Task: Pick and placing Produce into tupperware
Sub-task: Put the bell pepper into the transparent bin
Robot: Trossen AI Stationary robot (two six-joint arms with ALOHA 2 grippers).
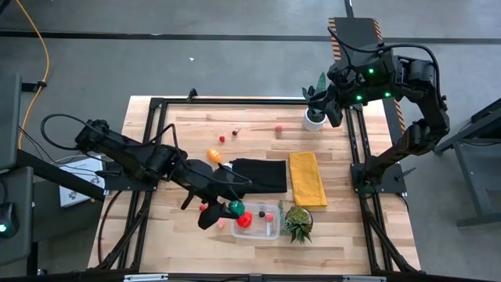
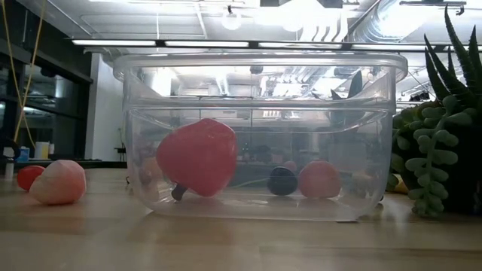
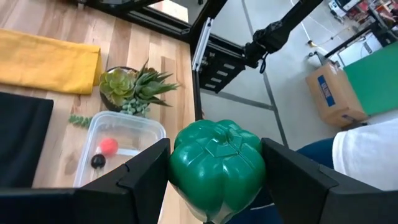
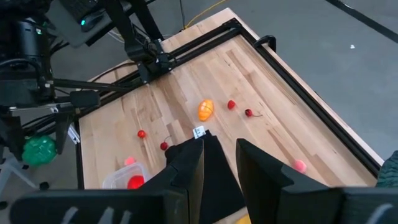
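Left gripper [image 1: 232, 208]: I have its fingers clamped on the green pepper [image 3: 216, 163], one finger on each flank. It hangs above the table's near half, just beside the tub's left end.
Key relation: the tub [image 1: 257, 222] lies to the right of the held pepper. In the left wrist view the open tub shows beyond the fingers, off to one side of the pepper rather than under it. My judgement: a short carry rightward over the rim comes before any release.
Pepper axis: squat and lobed, no clear long axis, so orientation should not matter for the drop.
Nearer arm: left, by far.
Right gripper [image 1: 335, 106]: parked over the table's far right corner by the white pot [image 1: 315, 119]; fingers a narrow gap apart, holding nothing.
Tub contents: big red piece [image 2: 197, 156] at the left end, a dark berry [image 2: 282, 181] and a small red one [image 2: 319, 179] toward the right. Middle floor looks free, so I judge the pepper fits there.
Loose produce: pink piece [image 2: 59, 182] and a red berry [image 2: 28, 176] on the table just left of the tub; orange piece [image 1: 214, 156] mid-table; small berries [image 1: 236, 133] and a pink one [image 1: 279, 130] near the far edge.
Near tub: succulent [image 1: 297, 222] just beside its right end; black cloth [image 1: 260, 174] and yellow cloth [image 1: 308, 178] behind.
Risk: pepper clipping the rim and tipping the light tub.
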